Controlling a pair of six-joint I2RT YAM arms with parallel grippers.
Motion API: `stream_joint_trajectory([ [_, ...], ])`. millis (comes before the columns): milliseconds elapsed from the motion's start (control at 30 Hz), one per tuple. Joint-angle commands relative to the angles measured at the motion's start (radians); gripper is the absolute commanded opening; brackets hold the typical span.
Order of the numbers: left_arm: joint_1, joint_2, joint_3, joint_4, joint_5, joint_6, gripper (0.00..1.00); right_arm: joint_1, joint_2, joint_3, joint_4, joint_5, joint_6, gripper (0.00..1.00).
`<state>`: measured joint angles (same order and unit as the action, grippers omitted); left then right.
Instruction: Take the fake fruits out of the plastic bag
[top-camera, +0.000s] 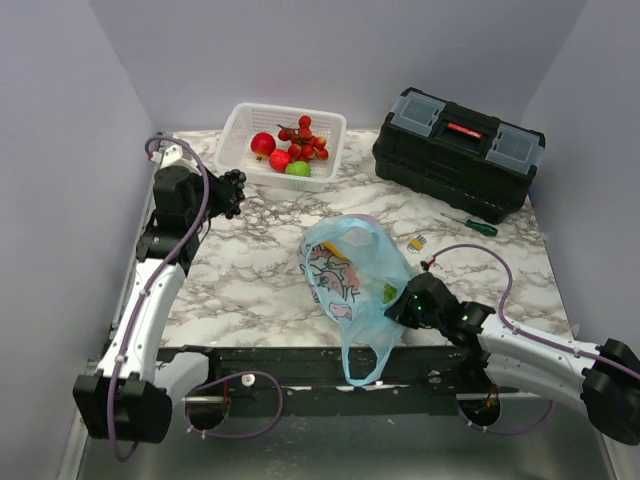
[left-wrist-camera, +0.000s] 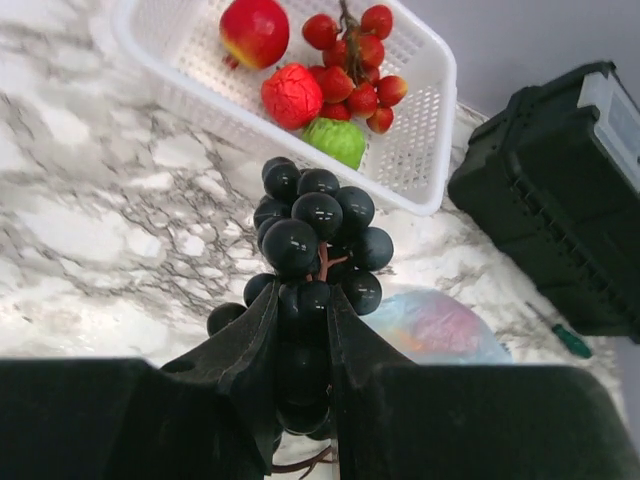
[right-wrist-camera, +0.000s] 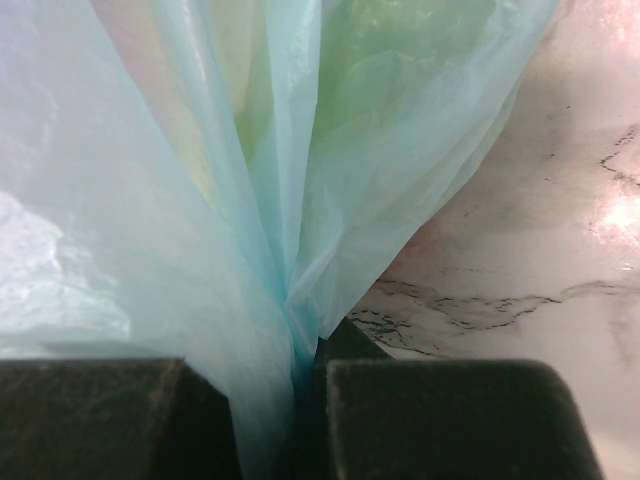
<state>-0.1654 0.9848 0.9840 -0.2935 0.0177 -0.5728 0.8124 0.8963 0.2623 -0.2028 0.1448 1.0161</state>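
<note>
Now mid-carry. Left pincer is clamped on the lower end of a dark grape bunch. The grapes stand out past the fingertips, above the worktop and just short of the white basket. Right pincer is pinched shut on a fold of the plastic bag, low on its near right side.

Basket holds a red apple, a red berry cluster, a bumpy red fruit and a green one. The bag lies mid-worktop with its mouth gaping. A yellow piece and a green piece show through the film, so by my reckoning the job is past halfway.

For this step I would:
- lift the bunch enough to clear the basket's near wall before crossing it;
- let go over the bare mesh at the side, not onto the berries, since glossy round fruit will likely roll;
- leave the right grip alone, because thin film slips and the bag needs anchoring for the next reach.

Surface: glossy marble pattern, grey veins, some glare. One bag handle droops over the near edge. Black toolbox sits far right, with a green-handled screwdriver just in front of it. Walls are plain pale lilac on three sides.
</note>
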Motion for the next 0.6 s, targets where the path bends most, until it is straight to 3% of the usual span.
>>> stream_joint_trajectory([
  [0,0.155,0.168,0.035,0.08,0.337,-0.28,0.0,0.006,0.009,-0.005,-0.034,0.013,-0.014,0.12],
  [100,0.184,0.288,0.074,0.166,0.385,-0.373,0.0,0.005,0.004,-0.005,-0.038,0.014,-0.01,0.12],
  [200,0.184,0.39,0.143,0.209,0.377,-0.428,0.0,0.005,-0.042,-0.005,-0.103,0.055,0.041,0.05],
  [400,0.184,0.569,0.367,0.17,0.307,-0.377,0.0,0.005,-0.341,-0.063,-0.198,0.175,0.134,0.05],
  [567,0.184,0.701,0.536,0.133,0.277,-0.314,0.0,0.006,-0.431,-0.055,-0.277,0.263,0.207,0.05],
])
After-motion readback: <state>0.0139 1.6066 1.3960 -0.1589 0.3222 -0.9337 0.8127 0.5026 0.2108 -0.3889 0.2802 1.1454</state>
